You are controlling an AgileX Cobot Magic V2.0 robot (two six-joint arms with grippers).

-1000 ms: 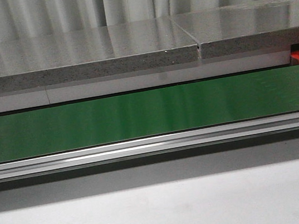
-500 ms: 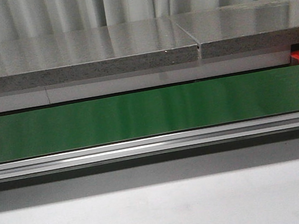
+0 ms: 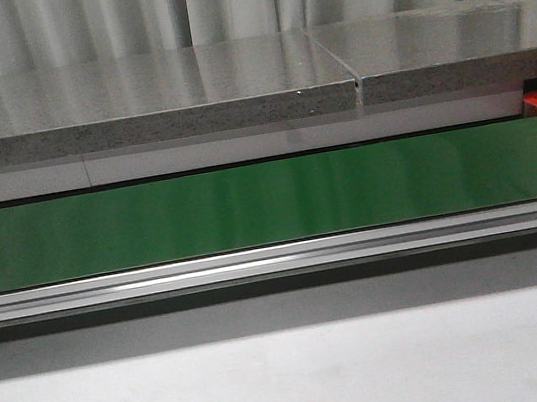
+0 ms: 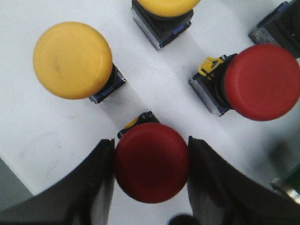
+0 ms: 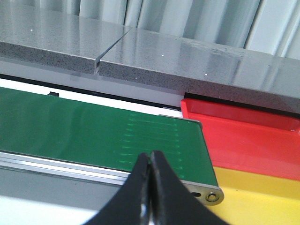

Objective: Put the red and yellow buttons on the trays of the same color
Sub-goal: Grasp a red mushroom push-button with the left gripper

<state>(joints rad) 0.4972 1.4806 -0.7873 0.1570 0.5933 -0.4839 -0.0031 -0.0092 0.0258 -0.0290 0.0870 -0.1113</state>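
White tabletop [image 4: 42, 140] under the left gripper [image 4: 151, 164], whose fingers sit either side of a red button [image 4: 152, 161], touching its cap. Just past it: two yellow buttons [image 4: 72, 60], another red one [image 4: 262, 82]. Right gripper [image 5: 151, 187] pinched together, holding nothing, above the green belt [image 5: 93, 131]; red tray [image 5: 243, 136] and yellow tray [image 5: 262, 197] beside it, grey counter [image 5: 187, 61] behind.

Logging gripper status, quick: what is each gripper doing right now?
Left gripper: fingers either side of a red button; grip cannot be told.
Right gripper: closed, empty.
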